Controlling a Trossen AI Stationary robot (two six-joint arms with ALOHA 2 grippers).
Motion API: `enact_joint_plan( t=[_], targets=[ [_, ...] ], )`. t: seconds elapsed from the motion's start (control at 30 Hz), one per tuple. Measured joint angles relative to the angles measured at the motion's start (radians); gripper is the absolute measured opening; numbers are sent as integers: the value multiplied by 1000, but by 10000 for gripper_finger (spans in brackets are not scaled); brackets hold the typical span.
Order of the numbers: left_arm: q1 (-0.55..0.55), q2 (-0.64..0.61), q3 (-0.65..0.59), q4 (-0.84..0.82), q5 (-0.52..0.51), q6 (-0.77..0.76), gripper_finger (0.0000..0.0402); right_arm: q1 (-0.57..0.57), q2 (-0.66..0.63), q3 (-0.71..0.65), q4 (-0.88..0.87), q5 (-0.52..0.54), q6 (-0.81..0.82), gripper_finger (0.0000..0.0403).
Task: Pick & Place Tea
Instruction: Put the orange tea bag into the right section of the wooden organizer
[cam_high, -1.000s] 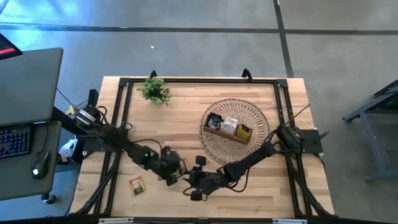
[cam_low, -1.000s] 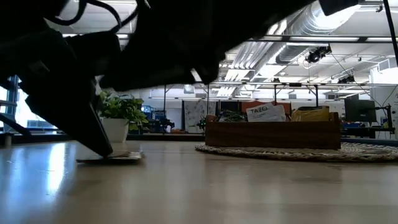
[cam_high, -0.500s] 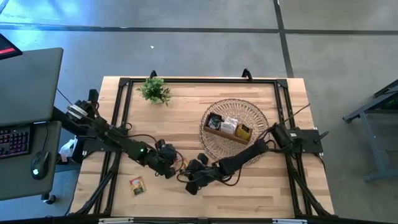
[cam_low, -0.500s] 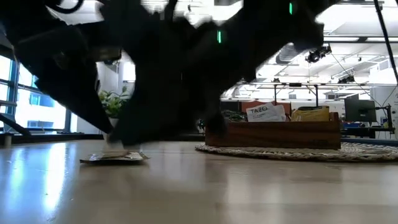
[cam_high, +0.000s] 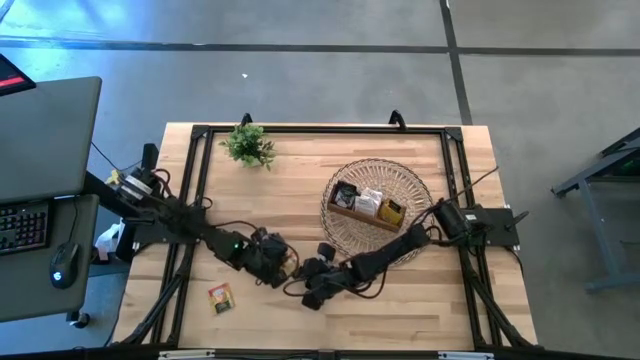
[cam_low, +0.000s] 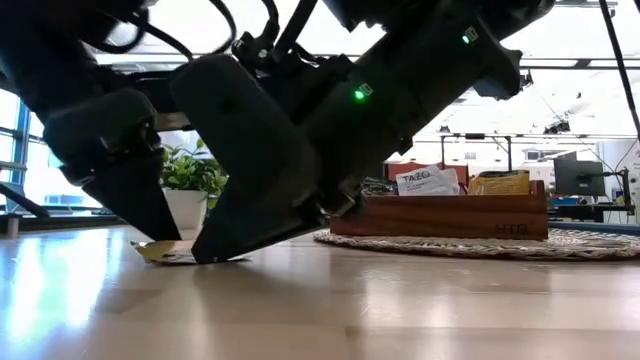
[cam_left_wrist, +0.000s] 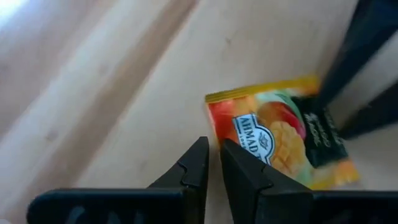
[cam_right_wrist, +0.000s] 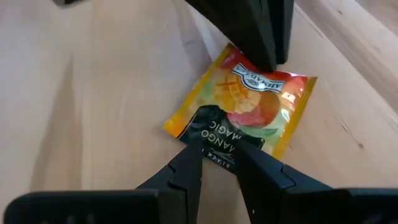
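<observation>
At the far left of the table (cam_high: 300, 190) stands a small green plant (cam_high: 249, 145); nearer, toward the left front edge, one tea packet (cam_high: 219, 297) lies flat and alone on the wood; the left gripper (cam_high: 283, 271) reaches in low from the left side, and its wrist view shows the two dark fingers (cam_left_wrist: 186, 174) drawn almost together with only a thin slit between them, their tips at the edge of a mango tea packet (cam_left_wrist: 277, 140) that lies flat on the table, nothing visibly pinched; just to its right the right gripper (cam_high: 308, 290) comes in from the opposite side, so the two meet near the table's middle front; its fingers (cam_right_wrist: 186, 168) are likewise nearly closed, a narrow gap left, the tips resting at the dark end of the same mango packet, though whether they actually grip it I cannot tell; farther right and farther back sits the round wicker basket (cam_high: 410, 190), with a brown wooden tray (cam_high: 350, 213) inside it holding several more tea packets (cam_high: 390, 210) upright.
</observation>
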Motion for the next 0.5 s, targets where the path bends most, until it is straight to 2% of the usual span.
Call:
enact_joint_plan(
  t=[0.1, 0.4, 0.5],
  targets=[
    [-43, 1, 0, 5, -3, -53, 44, -1, -6, 0, -33, 25, -46, 94],
    [-138, -5, 0, 27, 21, -169, 44, 23, -115, -7, -245, 37, -50, 94],
    [-145, -5, -1, 71, 53, -159, 44, 28, -153, -4, -311, 2, -103, 94]
  ],
)
